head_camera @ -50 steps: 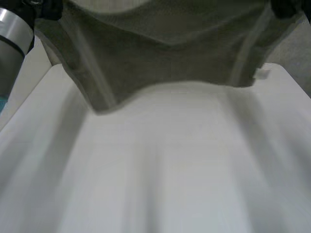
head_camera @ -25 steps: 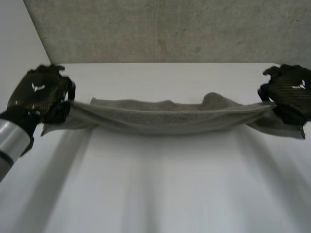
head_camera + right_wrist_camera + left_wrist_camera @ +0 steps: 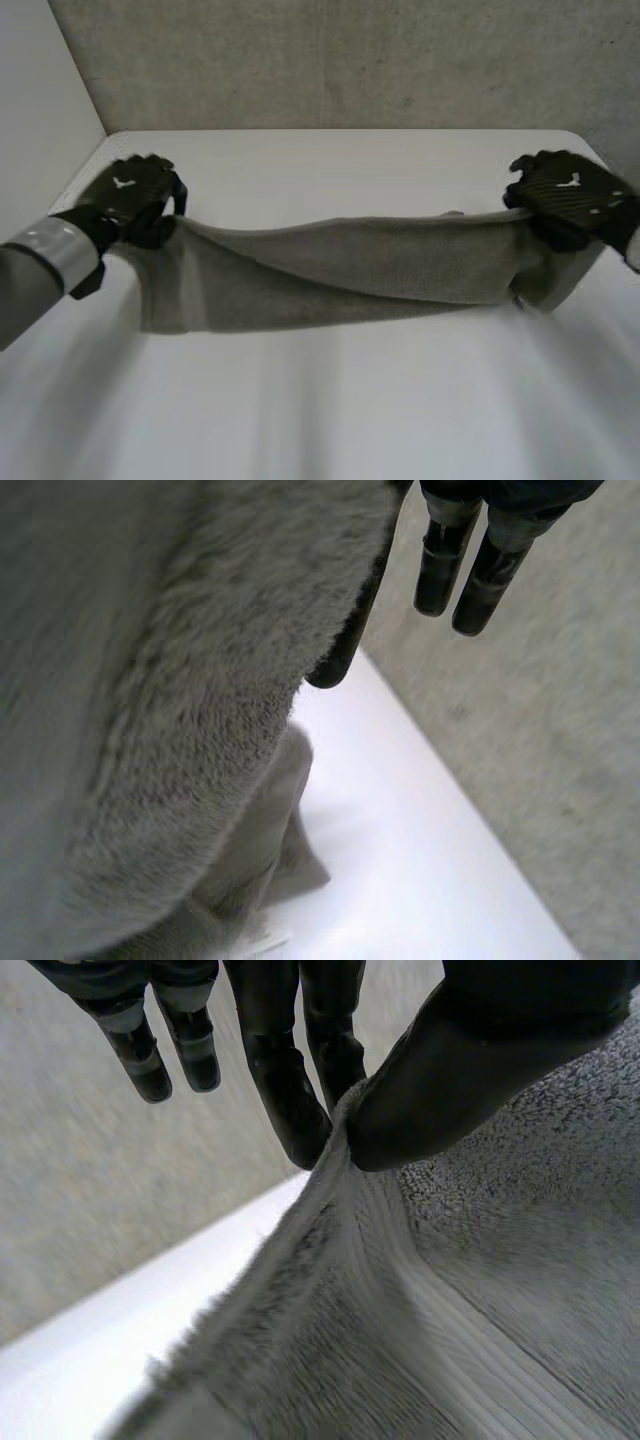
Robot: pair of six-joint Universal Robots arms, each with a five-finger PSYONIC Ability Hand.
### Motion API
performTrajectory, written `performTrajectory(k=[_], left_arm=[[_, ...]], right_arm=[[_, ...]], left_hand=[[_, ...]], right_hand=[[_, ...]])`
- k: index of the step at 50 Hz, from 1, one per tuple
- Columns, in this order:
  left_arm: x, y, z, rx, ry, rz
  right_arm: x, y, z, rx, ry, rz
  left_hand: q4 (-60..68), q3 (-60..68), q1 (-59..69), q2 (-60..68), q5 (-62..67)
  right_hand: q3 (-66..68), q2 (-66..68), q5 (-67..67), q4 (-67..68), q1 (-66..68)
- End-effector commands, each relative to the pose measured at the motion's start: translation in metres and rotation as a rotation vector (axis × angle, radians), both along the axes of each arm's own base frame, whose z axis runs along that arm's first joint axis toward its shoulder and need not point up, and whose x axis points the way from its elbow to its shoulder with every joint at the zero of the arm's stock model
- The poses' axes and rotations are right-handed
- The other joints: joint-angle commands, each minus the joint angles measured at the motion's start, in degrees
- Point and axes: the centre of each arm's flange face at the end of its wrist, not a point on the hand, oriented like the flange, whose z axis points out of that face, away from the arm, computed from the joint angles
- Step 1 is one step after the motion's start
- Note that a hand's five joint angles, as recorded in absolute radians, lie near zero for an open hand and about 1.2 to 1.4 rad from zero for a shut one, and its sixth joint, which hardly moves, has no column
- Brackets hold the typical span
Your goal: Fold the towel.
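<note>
At the surface's [image 3: 340, 410] far left corner, the left hand [image 3: 130, 200] grips the left end of the towel [image 3: 380, 265]. Its wrist view shows the hem pinched between the thumb [image 3: 470, 1070] and one of the fingers [image 3: 295, 1090], while the other fingers hang straight and free. The towel spans the far half of the surface from one hand to the other. Its upper edge is held up and sags in the middle, and its lower part drapes down and seems to reach the surface. It looks like thick grey terry cloth, soft and limp with no stiffness of its own, light enough for a pinch to carry and rough enough not to slip. It will droop wherever it is unsupported, so the ends of the top edge, on the flat woven band by the hem, are probably the best places to hold it, with some tension kept between the hands so the fold falls straight. Near the far right corner, the right hand [image 3: 570, 195] grasps the towel's right end. In its wrist view the cloth hangs across the palm with one finger pressed against it, two fingers [image 3: 438, 575] stand clear, and the thumb is hidden behind the pile.
</note>
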Motion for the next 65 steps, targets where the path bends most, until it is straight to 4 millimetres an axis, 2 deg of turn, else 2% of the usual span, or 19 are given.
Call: performTrajectory(k=[1,8,12,20,31,44,50,51,53,54,55,58,59,60,61,62,63,64,65], left_arm=[[-0.011,-0.039,-0.038,0.064,-0.032,0.049],[-0.013,-0.062,-0.05,0.057,-0.04,0.081],[-0.017,-0.07,-0.054,0.046,-0.039,0.077],[-0.021,-0.074,-0.054,0.025,-0.033,0.064],[-0.025,-0.082,-0.055,-0.017,-0.025,0.06],[-0.033,-0.085,-0.071,-0.016,-0.026,0.049],[-0.033,-0.084,-0.063,-0.025,-0.021,0.048],[-0.033,-0.084,-0.063,-0.025,-0.021,0.048],[-0.033,-0.081,-0.042,-0.065,-0.009,0.047],[-0.033,-0.081,-0.042,-0.065,-0.009,0.047],[-0.033,-0.079,-0.027,-0.096,0.001,0.048],[-0.032,-0.075,0.004,-0.164,0.02,0.053],[-0.032,-0.075,0.004,-0.165,0.02,0.053],[-0.032,-0.072,0.019,-0.194,0.033,0.058],[-0.032,-0.067,0.035,-0.225,0.05,0.065],[-0.032,-0.067,0.035,-0.225,0.05,0.065],[-0.035,-0.058,0.052,-0.247,0.073,0.06],[-0.038,-0.046,0.069,-0.26,0.101,0.051],[-0.038,-0.046,0.069,-0.261,0.102,0.051]], right_arm=[[0.005,-0.037,-0.039,0.06,0.104,-0.052],[0.029,-0.053,-0.048,0.057,0.144,-0.065],[0.032,-0.06,-0.051,0.039,0.162,-0.091],[0.039,-0.082,-0.05,-0.095,0.15,-0.104],[0.049,-0.09,-0.051,-0.141,0.141,-0.087],[0.05,-0.107,-0.08,-0.136,0.148,-0.095],[0.05,-0.105,-0.075,-0.139,0.141,-0.088],[0.05,-0.104,-0.069,-0.147,0.135,-0.087],[0.051,-0.102,-0.056,-0.167,0.124,-0.086],[0.05,-0.099,-0.037,-0.191,0.101,-0.095],[0.049,-0.096,-0.017,-0.216,0.069,-0.1],[0.049,-0.092,0.003,-0.232,0.025,-0.109],[0.048,-0.088,0.022,-0.25,-0.021,-0.117],[0.047,-0.083,0.042,-0.267,-0.068,-0.126],[0.047,-0.083,0.042,-0.267,-0.069,-0.126],[0.046,-0.077,0.06,-0.275,-0.112,-0.132],[0.045,-0.069,0.073,-0.271,-0.145,-0.135],[0.045,-0.069,0.073,-0.271,-0.145,-0.135],[0.044,-0.059,0.084,-0.25,-0.17,-0.139]], left_hand=[[-3.22,-2.4,14.07,3.07,2.84],[-3.22,-2.4,14.07,3.07,2.84],[-3.22,-2.4,14.07,3.07,2.84],[-3.22,-2.4,14.07,3.07,2.84],[-3.22,-2.4,14.07,3.07,2.84],[-3.22,-2.4,14.07,3.07,2.84],[-3.22,-2.4,14.07,3.07,2.84],[-3.22,-2.4,14.07,3.07,2.84],[-3.22,-2.4,14.07,3.07,2.84],[-3.22,-2.4,14.07,3.07,2.84],[-3.22,-2.4,14.07,3.07,2.84],[-3.22,-2.4,14.07,3.07,2.84],[-3.22,-2.4,14.07,3.07,2.84],[-3.22,-2.4,14.07,3.07,2.84],[-3.22,-2.4,14.07,3.07,2.84],[-3.22,-2.4,14.07,3.07,2.84],[-3.22,-2.4,14.07,3.07,2.84],[-3.22,-2.4,14.07,3.07,2.84],[-3.22,-2.4,14.07,3.07,2.84]], right_hand=[[-2.91,6.33,3.21,-4.45,4.77],[-2.91,6.33,3.21,-4.45,4.77],[-2.91,6.33,3.21,-4.45,4.77],[-2.91,6.22,3.11,-4.45,4.66],[-2.91,5.54,2.43,-4.45,3.99],[-2.91,5.38,2.27,-4.45,3.82],[-2.91,5.88,2.77,-4.45,4.32],[-2.91,5.88,2.77,-4.45,4.32],[-2.91,6.05,2.94,-4.45,4.49],[-2.91,6.05,2.94,-4.45,4.49],[-2.91,6.22,3.1,-4.45,4.66],[-2.91,6.22,3.11,-4.45,4.66],[-2.91,6.22,3.11,-4.45,4.66],[-2.91,6.22,3.11,-4.45,4.66],[-2.91,6.22,3.11,-4.45,4.66],[-2.91,6.32,3.21,-4.45,4.77],[-2.91,6.33,3.21,-4.45,4.77],[-2.91,6.33,3.21,-4.45,4.77],[-2.91,6.22,3.11,-4.45,4.66]])
